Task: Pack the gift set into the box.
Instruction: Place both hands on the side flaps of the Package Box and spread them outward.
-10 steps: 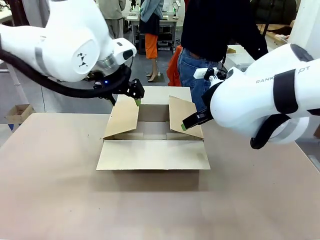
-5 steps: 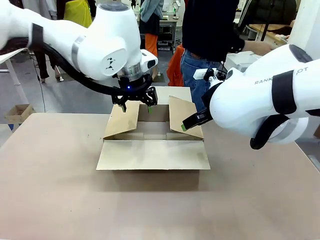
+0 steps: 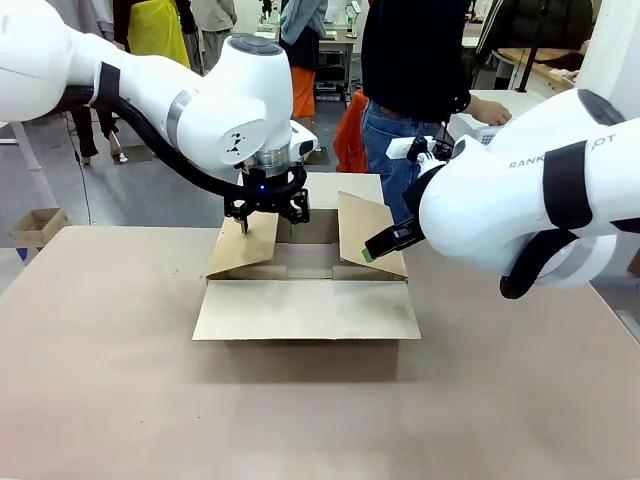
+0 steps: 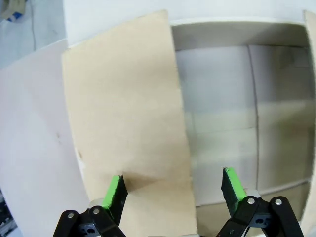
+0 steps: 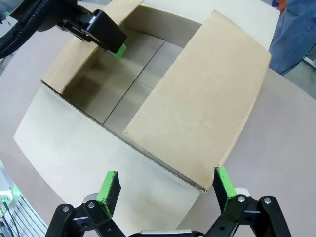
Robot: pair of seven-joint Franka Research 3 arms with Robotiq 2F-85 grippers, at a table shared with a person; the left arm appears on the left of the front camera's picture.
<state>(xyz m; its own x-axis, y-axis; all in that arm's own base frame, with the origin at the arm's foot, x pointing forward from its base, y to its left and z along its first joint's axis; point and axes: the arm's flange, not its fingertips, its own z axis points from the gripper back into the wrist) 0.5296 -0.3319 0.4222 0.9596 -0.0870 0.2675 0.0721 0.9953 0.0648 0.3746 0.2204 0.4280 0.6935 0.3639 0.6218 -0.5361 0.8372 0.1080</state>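
The brown cardboard box (image 3: pixel 305 310) stands open mid-table, its front flap flat and both side flaps raised. Its bare bottom (image 4: pixel 222 98) holds nothing. My left gripper (image 3: pixel 268 222) is open at the top of the left flap (image 3: pixel 245 245). In the left wrist view the left gripper (image 4: pixel 173 190) straddles that flap's (image 4: pixel 123 98) inner edge. My right gripper (image 3: pixel 368 253) is open at the right flap (image 3: pixel 365 235). In the right wrist view the right gripper (image 5: pixel 165 187) has the flap (image 5: pixel 197 98) between its green pads. The pouch and white pack are out of view.
A person (image 3: pixel 415 60) stands behind the box at the table's (image 3: pixel 100 380) far edge, one hand (image 3: pixel 490 108) on a white object I cannot identify. A small brown carton (image 3: pixel 35 225) sits on the floor far left. Bare tabletop lies in front of the box.
My left arm swung right and lowered, turning its gripper fingers-down onto the left flap. The right arm stayed still. The person's hand came down toward the white object.
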